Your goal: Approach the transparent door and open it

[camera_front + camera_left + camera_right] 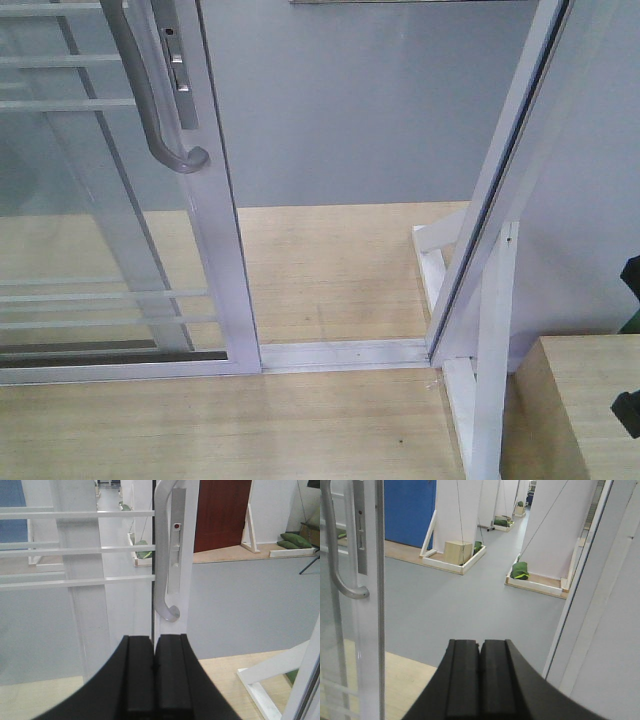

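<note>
Left gripper (pixel 155 672): fingers pressed together, holding nothing.
Right gripper (pixel 480 677): likewise closed, empty.
Door (pixel 215 220): slid partly open; grey handle (pixel 150 110) untouched.

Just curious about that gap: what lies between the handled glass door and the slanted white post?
Front view: only bare wooden floor and a white floor track between the white-framed transparent door and the white jamb post.

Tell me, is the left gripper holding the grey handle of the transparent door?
No. In the left wrist view the left gripper is shut on nothing, below the grey handle of the transparent door and not touching it.
</note>
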You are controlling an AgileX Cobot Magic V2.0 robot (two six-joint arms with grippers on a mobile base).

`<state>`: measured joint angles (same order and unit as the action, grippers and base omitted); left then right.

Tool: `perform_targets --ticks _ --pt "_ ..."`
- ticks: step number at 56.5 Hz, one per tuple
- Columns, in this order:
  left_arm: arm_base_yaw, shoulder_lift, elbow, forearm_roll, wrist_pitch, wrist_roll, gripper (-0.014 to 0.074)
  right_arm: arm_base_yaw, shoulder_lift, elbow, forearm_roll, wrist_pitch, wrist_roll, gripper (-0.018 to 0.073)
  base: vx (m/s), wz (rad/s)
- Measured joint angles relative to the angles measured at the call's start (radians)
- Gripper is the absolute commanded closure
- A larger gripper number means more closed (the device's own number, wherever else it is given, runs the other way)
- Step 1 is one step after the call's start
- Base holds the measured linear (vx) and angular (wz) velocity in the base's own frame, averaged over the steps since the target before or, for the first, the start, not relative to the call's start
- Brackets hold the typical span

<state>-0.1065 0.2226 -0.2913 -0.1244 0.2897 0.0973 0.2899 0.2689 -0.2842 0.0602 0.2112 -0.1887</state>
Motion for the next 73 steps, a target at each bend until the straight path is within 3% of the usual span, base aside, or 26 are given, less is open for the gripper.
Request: perform_targets --ticks 73 --pt "0.000 -0.001 0.000 0.000 0.030 0.000 0.0596 0.000 0.000 0.000 0.049 -0.023 0.036 0.0565 0.00 0.00"
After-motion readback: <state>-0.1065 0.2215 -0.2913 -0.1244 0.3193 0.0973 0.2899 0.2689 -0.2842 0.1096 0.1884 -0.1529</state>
